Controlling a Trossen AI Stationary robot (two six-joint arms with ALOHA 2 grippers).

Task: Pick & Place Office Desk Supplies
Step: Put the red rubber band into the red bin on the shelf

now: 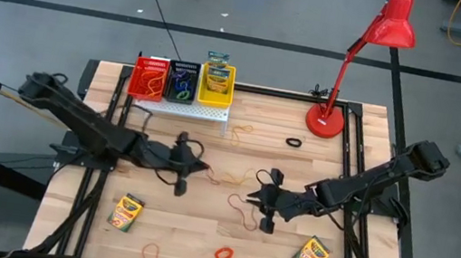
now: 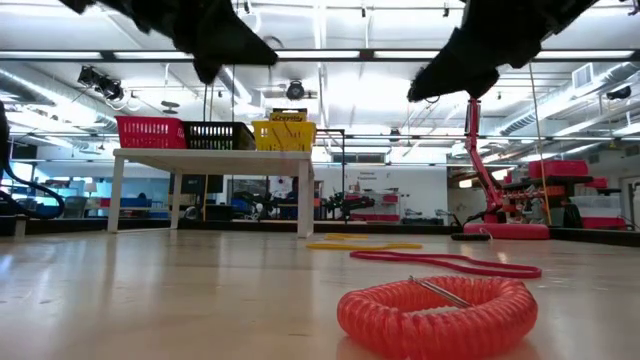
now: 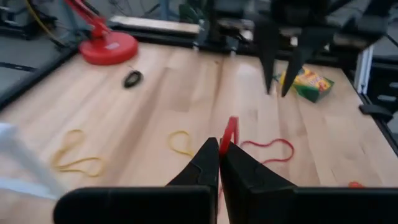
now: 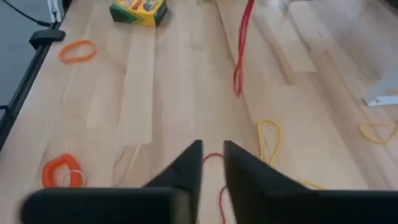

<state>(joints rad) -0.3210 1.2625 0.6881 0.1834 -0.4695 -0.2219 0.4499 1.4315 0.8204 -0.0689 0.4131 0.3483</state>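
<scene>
My left gripper is shut on a thin red rubber band above the table's middle. My right gripper hovers open just right of it, over a second red band and a yellow band that lie flat on the wood; it holds nothing. Crayon boxes lie flat near the front left and front right. An orange coiled loop lies near the front edge. My left gripper pinches the red rubber band at its upper part between its two fingertips. The fingers slant down from the table's left. The band hangs slack below them; whether its lower end touches the wood I cannot tell.
Red, black and yellow baskets stand on a white stand at the back. The red lamp's base is at the back right, a black loop beside it. An orange band lies at the front.
</scene>
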